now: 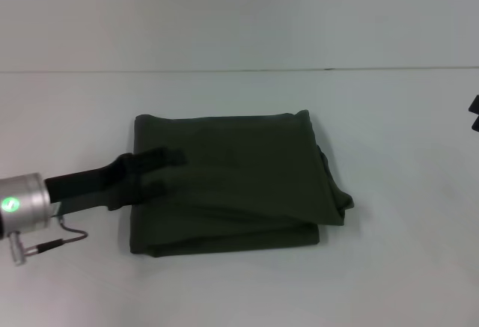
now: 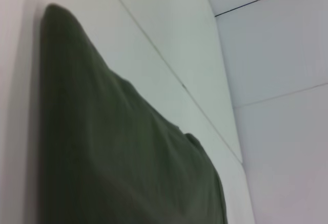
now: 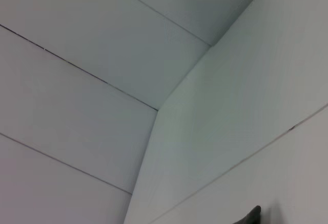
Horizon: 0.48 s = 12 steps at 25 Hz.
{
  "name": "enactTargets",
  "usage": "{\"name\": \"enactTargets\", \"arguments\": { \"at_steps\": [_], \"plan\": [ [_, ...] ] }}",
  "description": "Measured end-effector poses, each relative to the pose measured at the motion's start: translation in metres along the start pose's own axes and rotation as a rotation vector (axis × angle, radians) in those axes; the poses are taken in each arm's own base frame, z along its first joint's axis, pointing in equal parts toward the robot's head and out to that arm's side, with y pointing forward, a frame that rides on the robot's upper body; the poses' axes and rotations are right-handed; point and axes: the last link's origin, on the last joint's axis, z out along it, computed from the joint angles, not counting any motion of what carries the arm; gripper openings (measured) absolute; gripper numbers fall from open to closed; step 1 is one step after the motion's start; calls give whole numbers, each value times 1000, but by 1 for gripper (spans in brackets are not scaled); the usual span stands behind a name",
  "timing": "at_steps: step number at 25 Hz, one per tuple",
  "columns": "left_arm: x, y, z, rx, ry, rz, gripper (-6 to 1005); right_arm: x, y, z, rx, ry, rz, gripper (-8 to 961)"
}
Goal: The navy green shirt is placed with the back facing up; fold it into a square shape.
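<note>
- The left gripper (image 1: 174, 171) reaches in from the robot's left, its two dark fingers spread apart over the shirt's left edge, holding nothing.
- The navy green shirt (image 1: 247, 181) lies folded into a rough square mid-tabletop (image 1: 389, 267).
- The right gripper (image 1: 474, 114) barely shows at the far right edge; whether its fingers are apart I cannot tell.

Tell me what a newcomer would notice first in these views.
The navy green shirt stands out first: a dark, roughly square folded bundle in the middle of the white table. Next is the left gripper, reaching in from the robot's left with its jaws open over the shirt's left edge. The right gripper barely shows at the far right edge.
</note>
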Motion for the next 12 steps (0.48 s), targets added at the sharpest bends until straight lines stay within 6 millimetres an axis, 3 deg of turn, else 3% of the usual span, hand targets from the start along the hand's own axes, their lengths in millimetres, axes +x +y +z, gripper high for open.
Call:
{"name": "enactTargets", "arguments": {
  "at_steps": [4,8,12],
  "plan": [
    [0,13,-31,-115,-55,155,954,0,-1,0,39,55,-64,627],
    [-11,27,-56,-231,-131,512,951,10,-2,13,125,284,-302,627],
    [-5,25,-60,-171,-86,643,948,20,8,38,106,437,-527,628]
  ]
}}
